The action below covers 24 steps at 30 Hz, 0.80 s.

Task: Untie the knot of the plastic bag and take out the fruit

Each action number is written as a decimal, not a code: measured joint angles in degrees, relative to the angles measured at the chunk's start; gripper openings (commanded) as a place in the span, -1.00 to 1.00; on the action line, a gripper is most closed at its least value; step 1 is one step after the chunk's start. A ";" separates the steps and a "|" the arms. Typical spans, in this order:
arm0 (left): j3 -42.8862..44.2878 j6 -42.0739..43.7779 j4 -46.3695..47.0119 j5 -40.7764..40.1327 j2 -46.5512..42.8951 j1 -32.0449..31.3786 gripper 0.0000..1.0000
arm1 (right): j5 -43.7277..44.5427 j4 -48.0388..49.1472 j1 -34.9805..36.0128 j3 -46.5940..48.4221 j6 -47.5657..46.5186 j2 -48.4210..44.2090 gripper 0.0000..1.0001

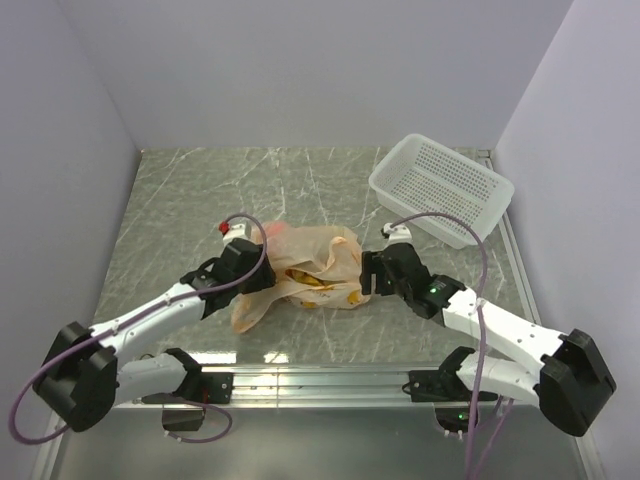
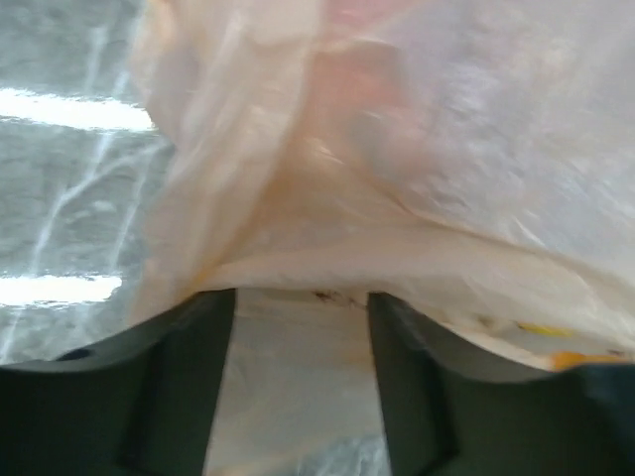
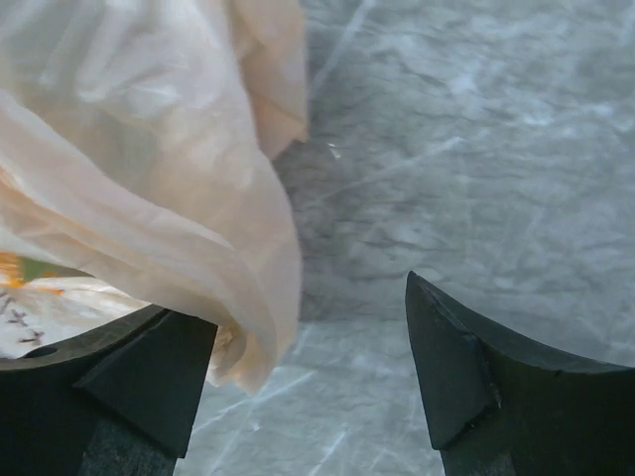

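The peach-orange plastic bag (image 1: 305, 262) lies crumpled in the middle of the table, and yellow fruit (image 1: 312, 281) shows through its near side. I cannot make out the knot. My left gripper (image 1: 252, 272) is at the bag's left side. In the left wrist view the left gripper (image 2: 301, 297) is open, with bag film (image 2: 417, 149) lying between and over its fingertips. My right gripper (image 1: 368, 276) is at the bag's right side. In the right wrist view the right gripper (image 3: 313, 307) is wide open, and a fold of the bag (image 3: 198, 248) touches its left finger (image 3: 149, 377).
A white perforated basket (image 1: 442, 188) stands at the back right, turned at an angle. A small red thing shows at the left wrist, and I cannot tell what it is. Grey marbled table (image 1: 180, 200) lies around the bag, with walls on three sides.
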 measured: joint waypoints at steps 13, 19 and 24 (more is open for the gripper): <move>1.57 0.48 1.88 2.97 -12.79 -5.92 0.86 | -2.67 -4.33 13.14 26.21 -18.51 1.46 0.58; 2.01 1.99 2.03 2.99 -14.62 -8.11 0.78 | -4.72 -4.59 14.21 30.82 -27.96 11.87 0.59; 0.07 5.53 6.93 5.33 -14.60 -9.33 0.76 | -4.57 -6.05 14.21 31.06 -32.48 21.92 0.57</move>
